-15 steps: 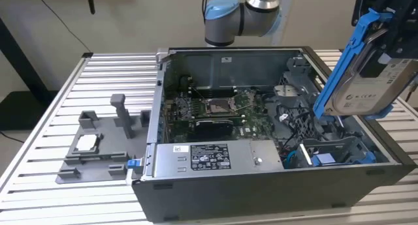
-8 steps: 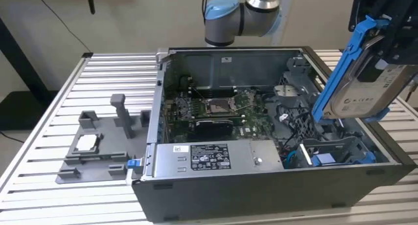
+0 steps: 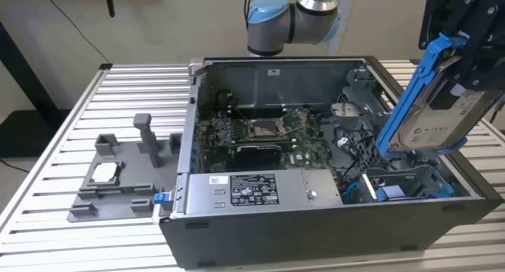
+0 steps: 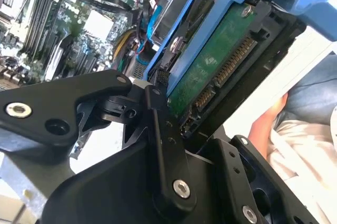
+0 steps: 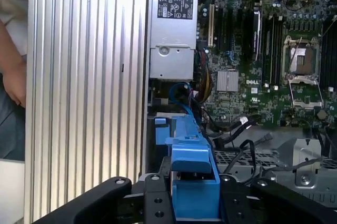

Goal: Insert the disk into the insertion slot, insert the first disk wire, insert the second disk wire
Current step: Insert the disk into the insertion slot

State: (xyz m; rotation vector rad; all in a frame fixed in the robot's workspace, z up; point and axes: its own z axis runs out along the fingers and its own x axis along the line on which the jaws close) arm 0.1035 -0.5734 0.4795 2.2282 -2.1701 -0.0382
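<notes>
Exterior view: hand (image 3: pixel 464 50) at exterior view's upper right, clenched on disk (image 3: pixel 430 118). Disk hangs tilted, blue carrier (image 3: pixel 410 88) edge toward exterior view's left, over open computer case (image 3: pixel 316 236), lower end just above insertion slot (image 3: pixel 406 183), not in it.

Second wrist view: disk's green circuit board (image 4: pixel 210 60) sits between black fingers (image 4: pixel 158 129).

First wrist view: blue carrier gripped between fingers. Power supply (image 5: pixel 171 23) and motherboard (image 5: pixel 253 76) lie beyond.

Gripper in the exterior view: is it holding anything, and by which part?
Yes. The gripper is shut on the disk, clamping the upper end of its blue carrier frame; the disk hangs tilted above the slot.
</notes>
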